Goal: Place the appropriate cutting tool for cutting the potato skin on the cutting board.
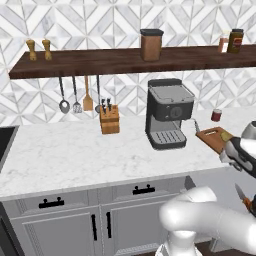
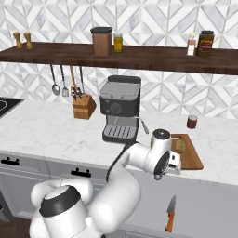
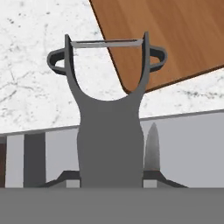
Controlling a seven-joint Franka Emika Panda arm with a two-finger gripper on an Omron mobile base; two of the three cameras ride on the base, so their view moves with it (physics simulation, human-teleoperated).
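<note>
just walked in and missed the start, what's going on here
A white robot arm is carrying a grey Y-shaped peeler in its hand, held at the counter's front edge beside the corner of the wooden cutting board. The peeler's blade end points toward the board but has not been set on it yet. A potato lies on the board, right of the coffee machine. A knife with an orange handle is down in front of the cabinets, below the counter.
</note>
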